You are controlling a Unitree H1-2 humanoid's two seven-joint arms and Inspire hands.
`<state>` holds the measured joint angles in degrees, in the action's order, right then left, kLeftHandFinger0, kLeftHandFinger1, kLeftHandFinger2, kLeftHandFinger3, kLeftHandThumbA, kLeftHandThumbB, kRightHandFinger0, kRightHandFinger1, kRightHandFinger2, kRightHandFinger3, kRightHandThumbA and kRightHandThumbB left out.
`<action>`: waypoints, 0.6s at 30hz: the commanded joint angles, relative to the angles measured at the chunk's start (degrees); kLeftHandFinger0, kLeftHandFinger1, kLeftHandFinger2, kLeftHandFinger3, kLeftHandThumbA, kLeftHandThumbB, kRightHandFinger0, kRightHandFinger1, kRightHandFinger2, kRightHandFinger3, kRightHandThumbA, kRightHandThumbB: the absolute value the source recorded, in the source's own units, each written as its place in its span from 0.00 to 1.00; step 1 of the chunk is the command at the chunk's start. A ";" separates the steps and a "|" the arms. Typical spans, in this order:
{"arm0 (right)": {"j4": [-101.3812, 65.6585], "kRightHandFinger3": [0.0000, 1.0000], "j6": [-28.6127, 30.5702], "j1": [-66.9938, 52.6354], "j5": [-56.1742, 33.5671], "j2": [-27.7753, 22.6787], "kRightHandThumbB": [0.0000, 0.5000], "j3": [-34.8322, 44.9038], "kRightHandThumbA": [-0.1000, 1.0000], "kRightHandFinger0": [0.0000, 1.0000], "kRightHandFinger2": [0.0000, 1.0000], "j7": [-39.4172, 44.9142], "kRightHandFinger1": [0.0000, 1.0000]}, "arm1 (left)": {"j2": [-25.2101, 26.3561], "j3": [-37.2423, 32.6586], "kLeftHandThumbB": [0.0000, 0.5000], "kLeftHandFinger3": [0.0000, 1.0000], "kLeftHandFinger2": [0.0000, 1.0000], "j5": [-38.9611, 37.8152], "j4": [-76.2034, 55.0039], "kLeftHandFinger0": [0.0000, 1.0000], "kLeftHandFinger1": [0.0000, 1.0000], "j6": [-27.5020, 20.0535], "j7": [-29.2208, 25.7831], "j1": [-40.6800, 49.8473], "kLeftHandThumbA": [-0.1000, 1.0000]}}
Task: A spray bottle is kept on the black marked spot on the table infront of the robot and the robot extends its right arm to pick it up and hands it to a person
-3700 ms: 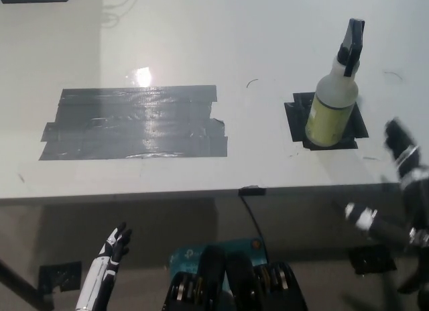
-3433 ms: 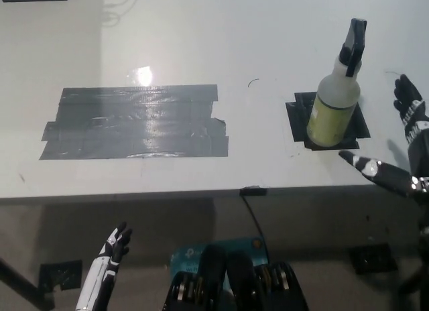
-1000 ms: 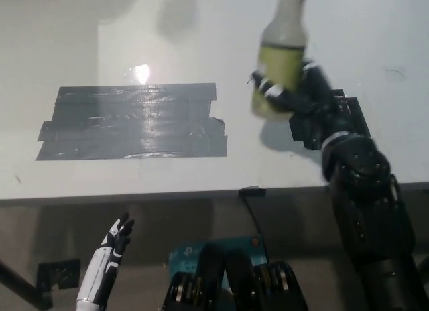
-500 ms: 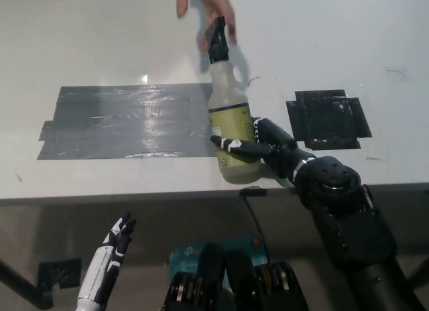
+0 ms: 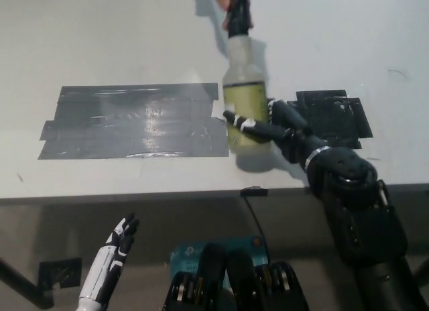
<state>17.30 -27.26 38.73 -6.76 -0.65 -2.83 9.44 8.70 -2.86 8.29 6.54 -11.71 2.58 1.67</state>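
Head view: right hand [image 5: 278, 127] grips spray bottle [image 5: 244, 100].

Soft overhead light, sheen on the grey tape patch [image 5: 134, 120], dim underside below the table [image 5: 100, 49], slight blur throughout

A white desk [image 5: 134, 43] fills most of the view, its front edge running across the lower part of the picture. A wide patch of grey tape [image 5: 134, 120] lies on its left half, glossy where it catches the light. A smaller square of black tape [image 5: 342, 113] sits to the right. Below the edge the floor [image 5: 60, 237] is dull and shadowed. A black cable [image 5: 253, 214] hangs down from a small clip at the desk's edge.
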 commanded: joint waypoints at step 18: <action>-10.46 1.00 0.44 -0.10 -6.63 -3.26 1.00 -2.08 0.83 1.00 1.00 8.89 1.00 | 1.06 -0.31 0.59 1.00 1.00 0.98 -1.71 1.00 1.00 0.01 0.68 -0.94 1.00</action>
<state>11.08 -27.26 37.58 -11.82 -3.56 -4.95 16.06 8.77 -2.90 8.65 6.53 -10.67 2.96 1.41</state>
